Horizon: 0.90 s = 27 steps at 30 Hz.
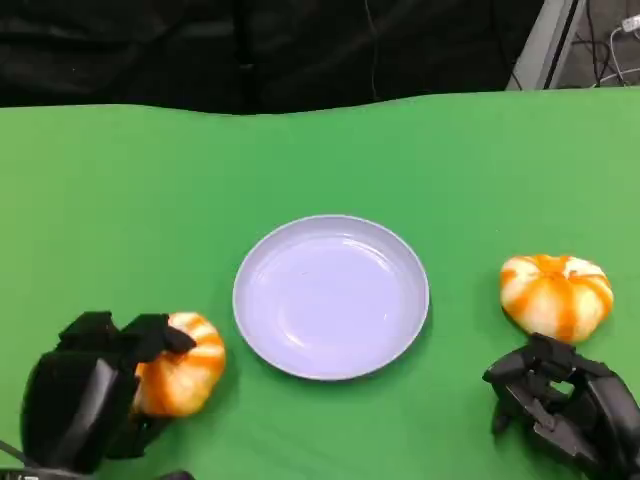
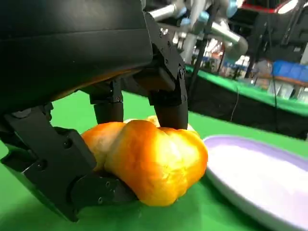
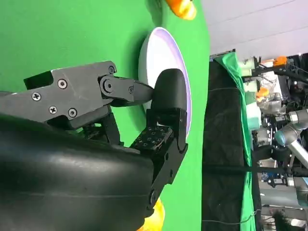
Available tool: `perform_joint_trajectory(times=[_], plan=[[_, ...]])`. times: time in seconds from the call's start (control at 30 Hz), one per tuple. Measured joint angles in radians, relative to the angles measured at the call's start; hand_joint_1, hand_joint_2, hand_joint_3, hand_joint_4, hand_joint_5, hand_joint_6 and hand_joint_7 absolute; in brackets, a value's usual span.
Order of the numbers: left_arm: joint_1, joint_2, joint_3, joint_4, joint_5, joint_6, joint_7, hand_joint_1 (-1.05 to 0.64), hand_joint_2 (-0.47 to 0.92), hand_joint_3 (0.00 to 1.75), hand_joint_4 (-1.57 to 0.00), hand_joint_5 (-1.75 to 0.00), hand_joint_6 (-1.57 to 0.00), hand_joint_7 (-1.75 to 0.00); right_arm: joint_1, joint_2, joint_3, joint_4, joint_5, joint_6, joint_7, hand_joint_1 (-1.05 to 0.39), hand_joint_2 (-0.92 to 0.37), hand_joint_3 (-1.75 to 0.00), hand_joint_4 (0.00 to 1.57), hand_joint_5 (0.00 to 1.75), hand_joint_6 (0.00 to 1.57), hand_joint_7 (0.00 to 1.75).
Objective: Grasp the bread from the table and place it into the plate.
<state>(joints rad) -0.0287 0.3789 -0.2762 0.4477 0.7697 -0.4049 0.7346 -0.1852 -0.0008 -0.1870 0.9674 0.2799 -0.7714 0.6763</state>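
Bread (image 1: 180,365) is just above the green counter (image 1: 120,200) left of the empty plate (image 1: 331,297), grasped by the left hand (image 1: 95,395) and just lifted, while the right hand (image 1: 560,405) rests empty, fingers curled.

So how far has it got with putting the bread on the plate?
Nothing is on the plate yet. In hand: the left hand grips one bread roll, which looks to be held just above the green table beside the plate. Left: carrying it across into the plate. A second roll lies untouched near the right hand.
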Motion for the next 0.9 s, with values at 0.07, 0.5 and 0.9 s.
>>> perform_joint_trajectory(times=[0.07, 0.5, 0.9], plan=[[0.025, 0.007, 0.015, -0.068, 0.011, 0.012, 0.0, -0.04, 0.31, 1.23, -0.81, -1.75, -0.94, -1.29, 0.0, 0.0, 0.0, 0.0, 0.0, 0.001, 0.0, -0.25, -0.92, -0.38, 0.66, 1.75, 0.82, 1.05], [0.076, 0.017, 0.103, -0.336, 0.015, 0.056, -0.053, -0.04, 0.31, 1.17, -0.86, -1.71, -1.04, -1.12, 0.0, 0.001, 0.0, 0.001, -0.001, 0.001, -0.003, -0.25, -0.92, -0.38, 0.67, 1.75, 0.82, 1.04], [-0.015, -0.019, 0.067, -0.325, 0.028, 0.045, -0.084, -0.12, 0.36, 1.08, -0.79, -1.74, -1.03, -1.05, 0.0, 0.006, 0.002, 0.001, -0.009, 0.001, -0.007, -0.25, -0.92, -0.38, 0.68, 1.74, 0.83, 1.03]])
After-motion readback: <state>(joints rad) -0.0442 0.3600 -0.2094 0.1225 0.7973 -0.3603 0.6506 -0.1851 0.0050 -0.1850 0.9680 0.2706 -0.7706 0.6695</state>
